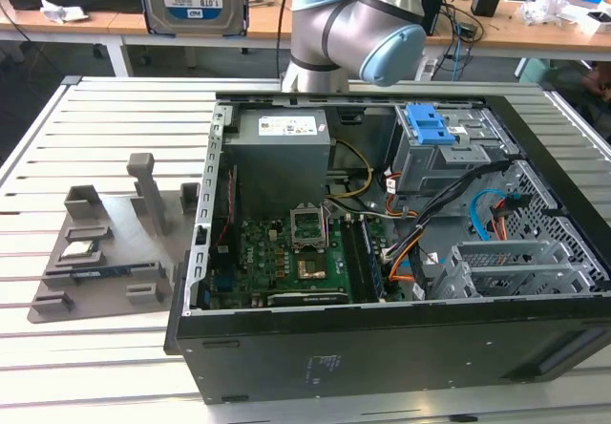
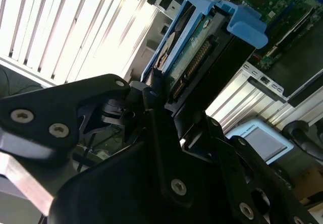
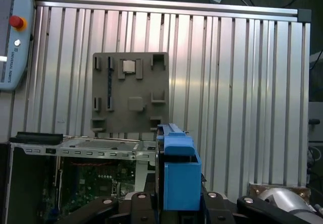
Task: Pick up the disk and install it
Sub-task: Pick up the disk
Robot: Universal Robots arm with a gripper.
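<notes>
- While my fingers [image 2: 153,99] are clamped shut on one end of the disk [image 2: 194,47], it is held high above the desk [image 1: 86,376], well clear of the open computer case [image 1: 382,352] and of any bay.
- I grip only a short end, so I judge the long free body could swing or creep in my hold if I move sharply.
- A slip here would drop it onto the grey holder plate [image 3: 130,90] or the motherboard [image 1: 286,252], and either could be damaged.
- Black cables [image 1: 482,180] cross the drive cage [image 1: 430,152]. The blue carrier [image 3: 179,176] could snag them on the way in.
- If the disk sits even slightly skewed in my grasp, the carrier would likely jam on the cage edges instead of sliding home.
- I cannot tell from here how square it sits.
</notes>
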